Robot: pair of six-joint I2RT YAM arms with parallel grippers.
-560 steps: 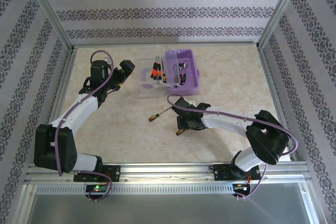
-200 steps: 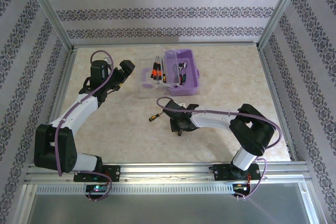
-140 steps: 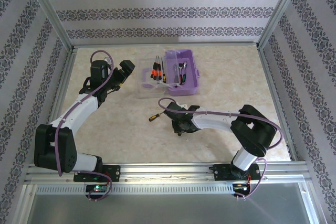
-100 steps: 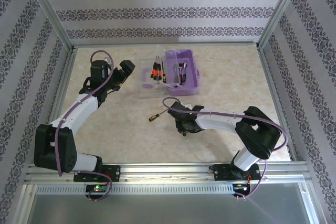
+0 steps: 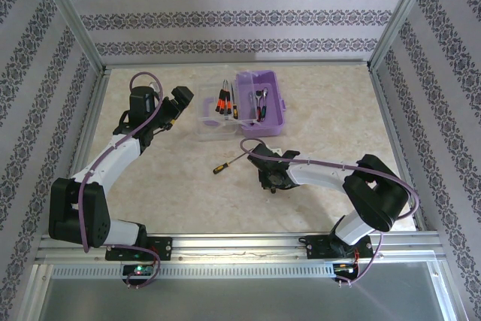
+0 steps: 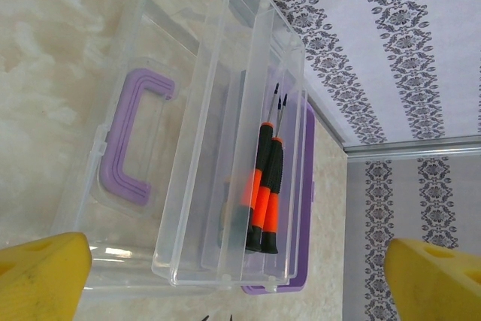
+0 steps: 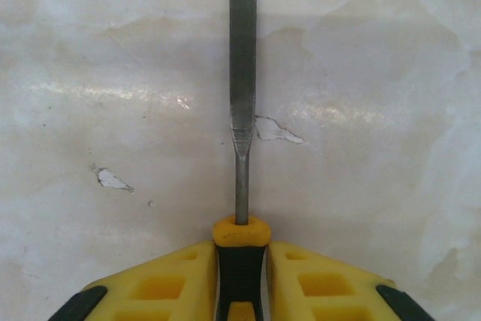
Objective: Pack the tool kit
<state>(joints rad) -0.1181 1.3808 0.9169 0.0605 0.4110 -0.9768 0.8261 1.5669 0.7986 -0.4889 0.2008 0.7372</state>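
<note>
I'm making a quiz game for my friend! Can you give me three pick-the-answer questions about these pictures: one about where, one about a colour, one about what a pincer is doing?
1. Where is the loose screwdriver?
A in a cup
B on the table
C on a chair

2. The handle is:
A purple
B green
C white

3. The right pincer is:
A wide open
B shut on a file
C shut on nothing

Answers:
1 B: it lies flat on the bare table.
2 A: it is plainly purple.
3 B: it pinches the tool's yellow-and-black end.
</note>
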